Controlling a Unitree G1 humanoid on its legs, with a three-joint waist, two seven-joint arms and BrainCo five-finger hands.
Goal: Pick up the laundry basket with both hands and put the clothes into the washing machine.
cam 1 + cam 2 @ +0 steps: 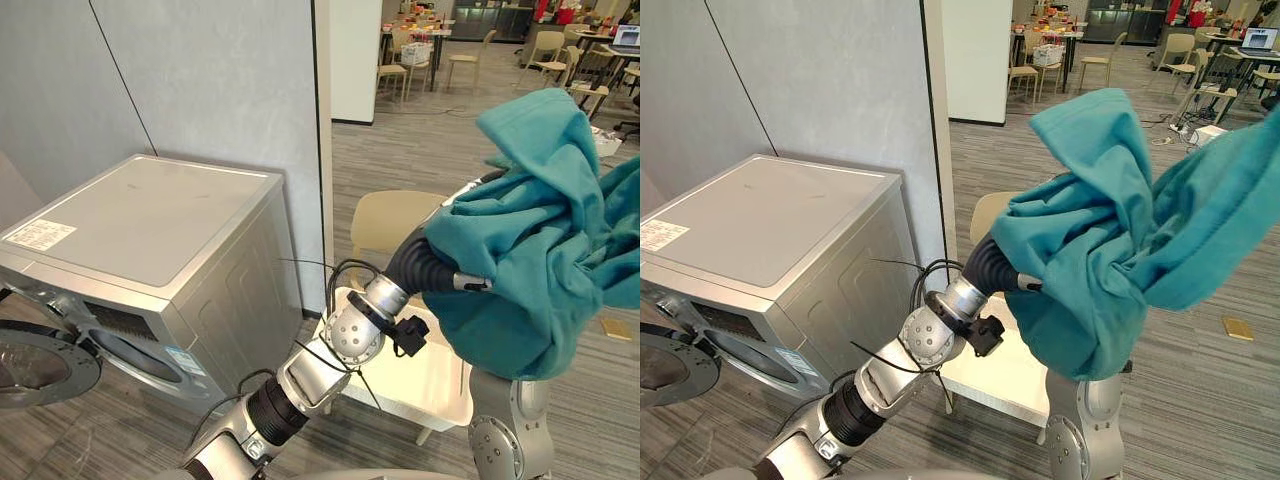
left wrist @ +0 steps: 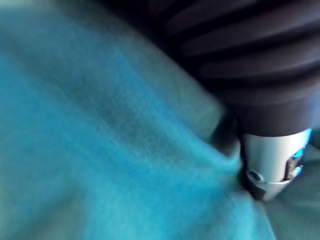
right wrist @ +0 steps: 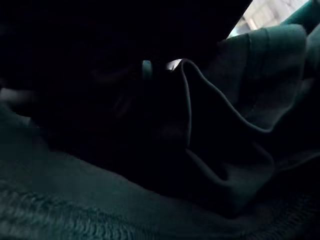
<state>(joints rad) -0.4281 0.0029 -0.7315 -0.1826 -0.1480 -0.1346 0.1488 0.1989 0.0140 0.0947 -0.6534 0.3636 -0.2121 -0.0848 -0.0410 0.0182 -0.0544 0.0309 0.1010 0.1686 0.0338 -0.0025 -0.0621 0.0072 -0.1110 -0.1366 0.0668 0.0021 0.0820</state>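
Closest in, the washing machine [image 1: 140,220] has its round door [image 1: 35,365] swung wide, a dark ring around glass, so the drum mouth looks ready for loading. To the machine's right, the left hand [image 1: 440,272] reaches up and plunges into the teal garment [image 1: 530,250]. Its dark ribbed cover shows, but the cloth swallows the rest, so I cannot tell whether it pinches or merely carries. The right arm [image 1: 510,425] rises from below into the same bundle. The right hand is buried in the folds, and I cannot tell its grip either.

The garment hangs high, off to the machine's right and above the laundry basket [image 1: 400,375], I'd judge lifted out for the trip across. It is soft, thick, fleecy cloth, heavily bunched, with a ribbed hem [image 3: 75,220].

The basket is white, smooth plastic with rounded corners, and what shows of its inside looks bare. It sits on a pale chair [image 1: 385,220] just beside the machine. Well beyond the machine stand tables and chairs [image 1: 430,50].
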